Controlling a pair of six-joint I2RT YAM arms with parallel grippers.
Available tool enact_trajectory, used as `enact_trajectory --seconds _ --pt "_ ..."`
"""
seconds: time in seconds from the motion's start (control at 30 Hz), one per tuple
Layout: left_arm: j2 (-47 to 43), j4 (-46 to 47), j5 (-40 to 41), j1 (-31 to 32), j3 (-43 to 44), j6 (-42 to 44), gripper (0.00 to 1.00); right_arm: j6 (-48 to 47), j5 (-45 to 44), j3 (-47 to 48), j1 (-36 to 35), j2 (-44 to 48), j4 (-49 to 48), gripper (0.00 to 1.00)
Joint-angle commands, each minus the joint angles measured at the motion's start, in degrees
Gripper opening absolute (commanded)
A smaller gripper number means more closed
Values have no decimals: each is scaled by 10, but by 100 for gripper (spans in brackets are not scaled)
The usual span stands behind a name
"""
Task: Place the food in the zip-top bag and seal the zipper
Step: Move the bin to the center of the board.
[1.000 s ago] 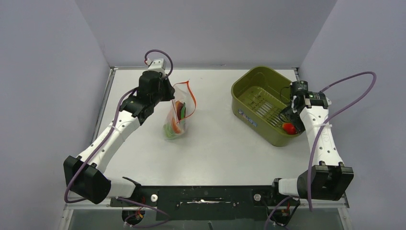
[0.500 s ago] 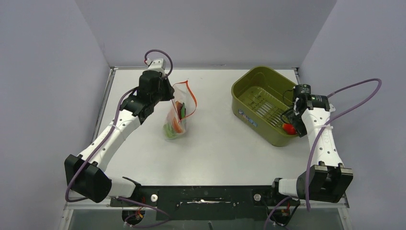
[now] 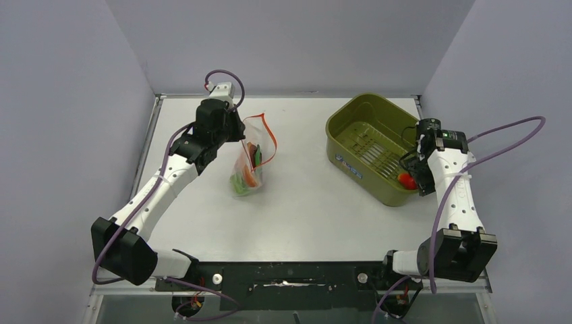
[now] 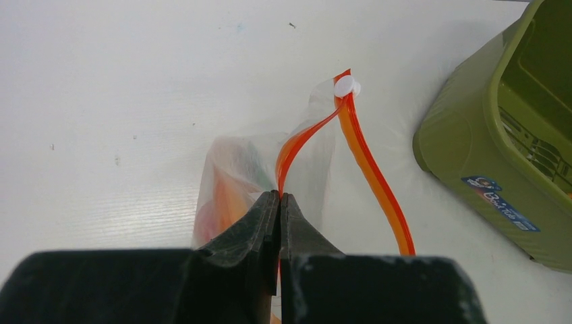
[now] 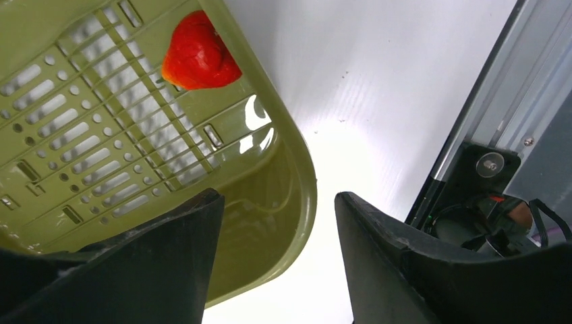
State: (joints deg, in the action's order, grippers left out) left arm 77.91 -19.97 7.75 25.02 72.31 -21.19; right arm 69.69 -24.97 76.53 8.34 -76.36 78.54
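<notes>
- Red-orange along its mouth, the clear zip-top bag (image 3: 248, 162) stands on the white bench (image 3: 303, 202) a little left of centre in the top view, its mouth gaping.
- Left tool (image 4: 278, 197) has its fingers pressed together on one lip of the zipper (image 4: 367, 169), pinching the strip at the lower middle of the left wrist view. The other lip curves away toward the lower right.
- White slider (image 4: 345, 86) sits where the two lips meet, at the upper middle of that view.
- Food (image 3: 251, 169) in orange, green and red lies low inside the bag, seen through the plastic.
- Olive-green tub (image 3: 344, 162) sits at the right of the top view, well apart from the bag.
- Red fruit (image 5: 199, 57) lies on the tub's slotted floor near a corner, at the upper left of the right wrist view.
- Right tool (image 5: 276, 202) is spread wide and holds nothing. It hangs over the tub's rim at that corner, one finger above the inside and the other above the bench outside.
</notes>
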Motion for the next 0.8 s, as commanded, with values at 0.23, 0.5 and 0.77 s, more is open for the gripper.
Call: enact_trajectory --seconds 0.23,0.5,0.77 --pt "-9 28 0 -4 23 1 0 1 23 -59 12 9 -60 63" --pt "-1 31 -5 -7 28 -12 0 -139 44 -90 17 40 -196 26" --pt "10 38 -12 -8 34 -14 0 -280 64 -91 32 33 -252 22"
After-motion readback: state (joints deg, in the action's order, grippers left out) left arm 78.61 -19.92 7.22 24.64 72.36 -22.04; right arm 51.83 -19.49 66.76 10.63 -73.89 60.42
